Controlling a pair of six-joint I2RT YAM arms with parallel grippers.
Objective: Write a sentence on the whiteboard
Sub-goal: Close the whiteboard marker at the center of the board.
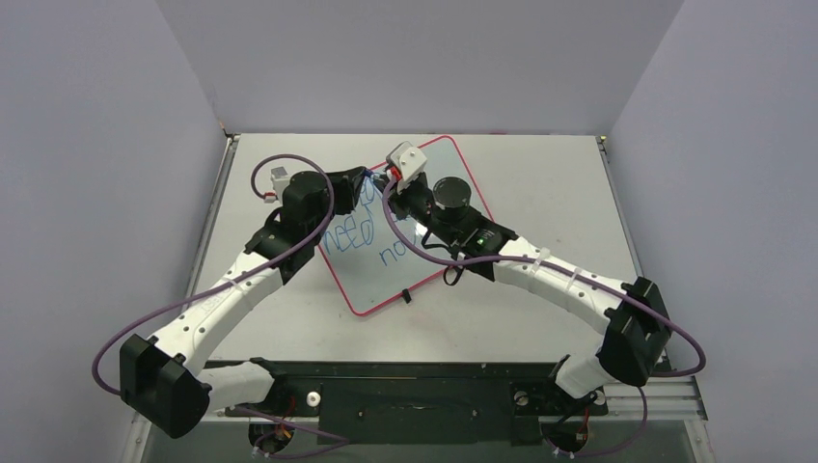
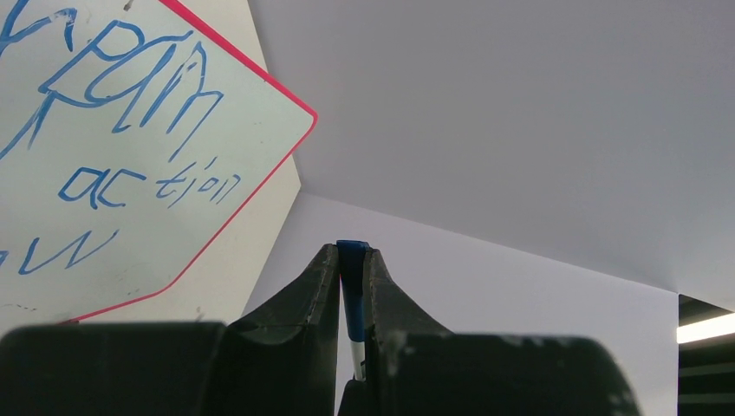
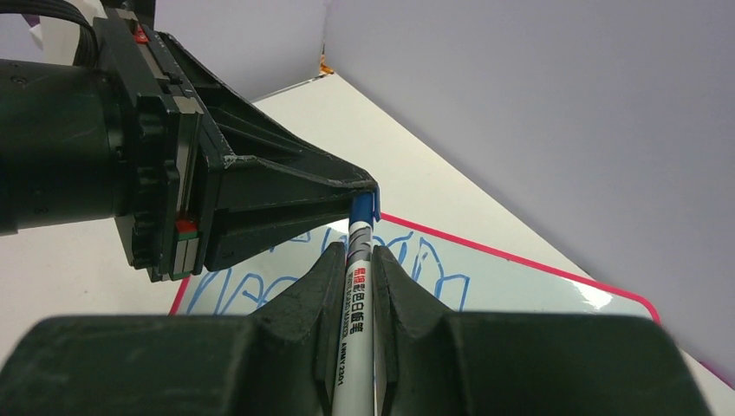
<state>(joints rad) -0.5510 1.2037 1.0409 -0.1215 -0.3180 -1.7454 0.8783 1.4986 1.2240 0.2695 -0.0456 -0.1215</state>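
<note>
Bench: I am looking down on a pale bench (image 1: 540,193) boxed in by plain grey walls, with both arms reaching in over its far middle part.
Whiteboard: the whiteboard (image 1: 376,280) is lying flat and skewed on the bench, one corner pointing toward the arm bases, its far end sitting directly beneath the two wrists.
Sentence: the sentence (image 1: 355,237) is showing in blue rows across the board; I am reading "action" in the left wrist view.
Right fingers: the right fingers (image 3: 334,273) are clamping the white barrel of the marker (image 3: 354,321), nearly closed around it.
Left fingers: the left fingers (image 2: 334,264) are pinching the blue cap (image 2: 351,269), closed tight on it.
Axis: the marker's long axis is running straight from my right fingers into the left ones, cap end leading, the two sets of tips close together.
Next move: I am judging this as capping, so I am planning to move only along that axis; whether the cap is seated I cannot tell.
</note>
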